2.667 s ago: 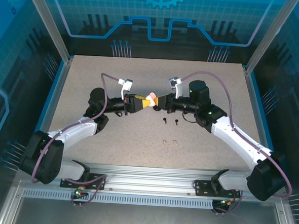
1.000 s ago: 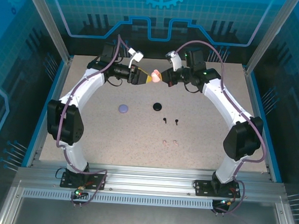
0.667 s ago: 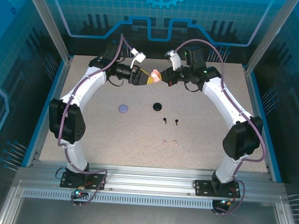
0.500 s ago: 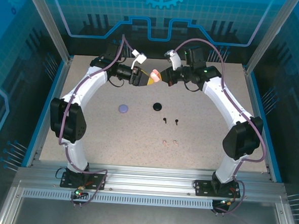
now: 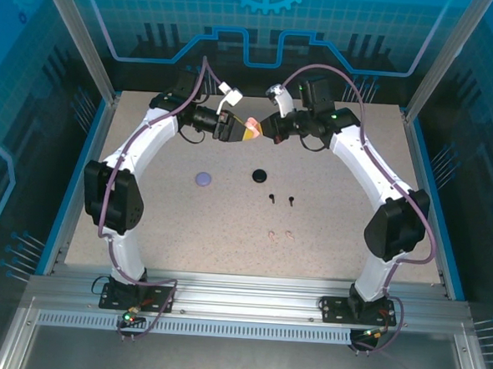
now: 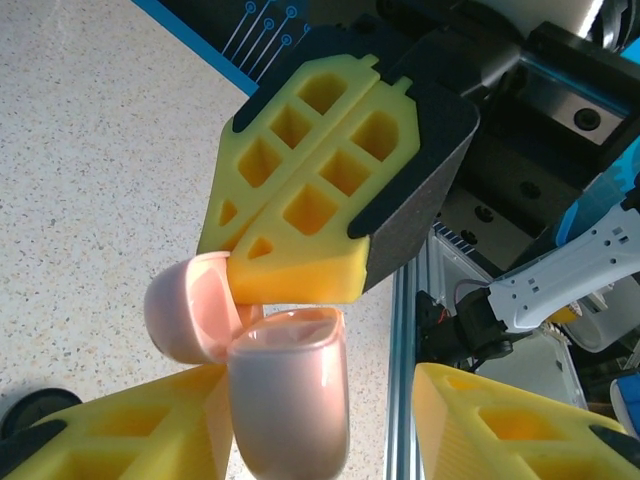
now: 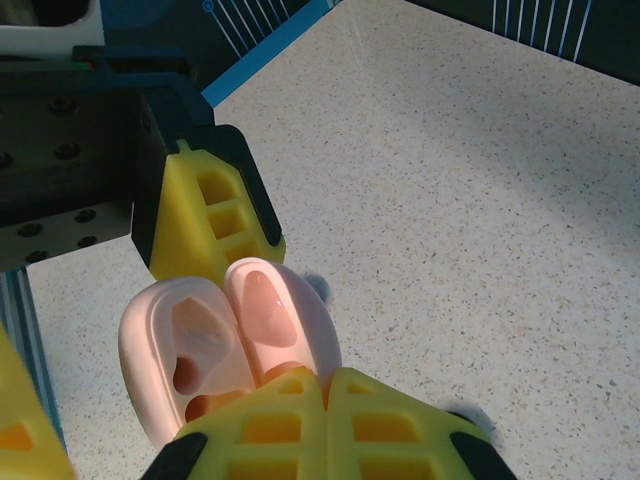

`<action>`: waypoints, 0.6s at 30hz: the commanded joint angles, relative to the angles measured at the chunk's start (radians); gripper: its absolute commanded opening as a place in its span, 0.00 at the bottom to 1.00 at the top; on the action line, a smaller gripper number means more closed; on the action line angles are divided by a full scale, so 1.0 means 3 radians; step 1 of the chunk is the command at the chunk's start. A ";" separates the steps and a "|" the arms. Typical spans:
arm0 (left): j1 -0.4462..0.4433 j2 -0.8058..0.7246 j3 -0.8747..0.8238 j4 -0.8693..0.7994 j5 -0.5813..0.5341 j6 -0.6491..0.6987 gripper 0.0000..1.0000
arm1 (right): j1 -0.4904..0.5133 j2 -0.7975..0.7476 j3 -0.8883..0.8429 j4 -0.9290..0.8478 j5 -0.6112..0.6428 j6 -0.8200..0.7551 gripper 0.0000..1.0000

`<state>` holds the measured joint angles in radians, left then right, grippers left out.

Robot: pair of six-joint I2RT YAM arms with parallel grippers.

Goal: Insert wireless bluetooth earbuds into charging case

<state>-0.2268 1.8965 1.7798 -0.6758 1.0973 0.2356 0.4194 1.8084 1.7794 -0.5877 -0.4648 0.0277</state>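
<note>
One pink charging case (image 5: 253, 124), open, held mid-air: right gripper (image 5: 264, 129) pinches it, left gripper (image 5: 244, 134) spread around its base; pale pink earbuds (image 5: 288, 234), black earbuds (image 5: 290, 200) lie on table (image 5: 352, 241), well apart from case

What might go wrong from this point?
The open pale pink round charging case hangs above the speckled beige table, pinched near its edge by the shut right pincer; it may slip and fall. The left pincer has one finger clear of the case; closing unevenly might knock it loose or snap it shut.
</note>
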 commanded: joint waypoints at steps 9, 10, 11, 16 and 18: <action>-0.0031 0.0019 0.0104 -0.0110 0.0130 0.0109 0.23 | 0.0076 0.0057 0.0174 -0.0088 -0.0036 -0.0026 0.00; -0.0031 0.0015 0.0101 -0.0111 0.0133 0.0106 0.21 | 0.0080 0.0064 0.0182 -0.0092 -0.0036 -0.0026 0.00; -0.0031 0.0014 0.0105 -0.0110 0.0133 0.0109 0.20 | 0.0080 0.0062 0.0189 -0.0092 -0.0028 -0.0025 0.00; -0.0033 -0.0002 0.0100 -0.0090 0.0136 0.0092 0.08 | 0.0082 0.0038 0.0205 -0.0087 -0.0008 0.0018 0.11; -0.0030 -0.0022 0.0067 -0.0062 0.0115 0.0083 0.03 | 0.0070 -0.0027 0.0186 -0.0070 0.0028 0.0052 0.31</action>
<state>-0.2291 1.8973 1.7798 -0.6952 1.1000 0.2436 0.4271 1.8126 1.8053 -0.6121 -0.4469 0.0299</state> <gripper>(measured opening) 0.231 0.260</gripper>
